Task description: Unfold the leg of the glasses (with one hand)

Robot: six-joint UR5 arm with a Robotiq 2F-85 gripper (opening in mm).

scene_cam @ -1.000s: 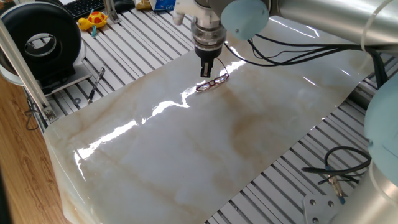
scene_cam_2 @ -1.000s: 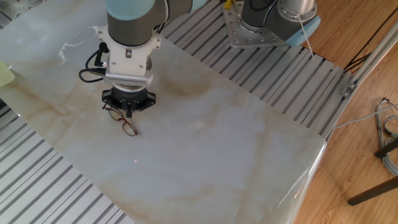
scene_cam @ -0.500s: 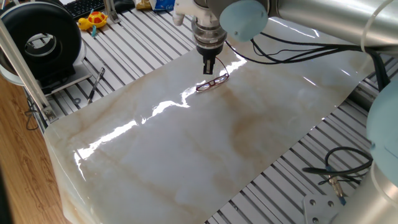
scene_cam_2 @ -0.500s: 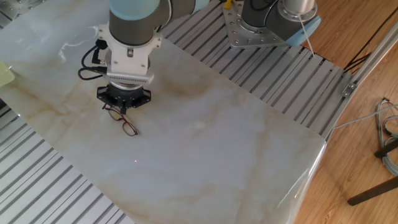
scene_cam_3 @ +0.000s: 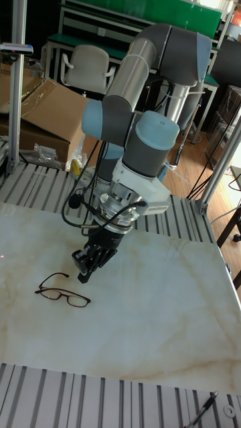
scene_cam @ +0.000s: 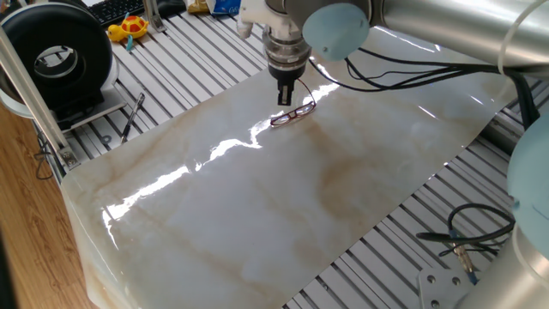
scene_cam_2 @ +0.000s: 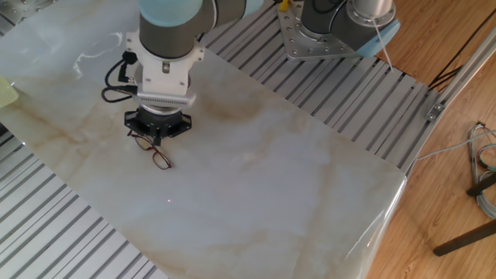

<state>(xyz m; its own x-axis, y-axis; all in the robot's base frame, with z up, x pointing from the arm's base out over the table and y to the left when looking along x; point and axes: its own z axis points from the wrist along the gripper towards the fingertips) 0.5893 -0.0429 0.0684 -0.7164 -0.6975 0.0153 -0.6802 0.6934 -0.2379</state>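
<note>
Still hovering just above the glasses (scene_cam_3: pixel 62 292), the pincer (scene_cam_3: pixel 86 264) is gripping nothing, fingers nearly together; the glasses are lying untouched on the counter (scene_cam_3: pixel 154 314).

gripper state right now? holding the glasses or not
Gripper: fingers close together, looks shut and empty, hovering just above the table by the glasses, not holding them.
</note>
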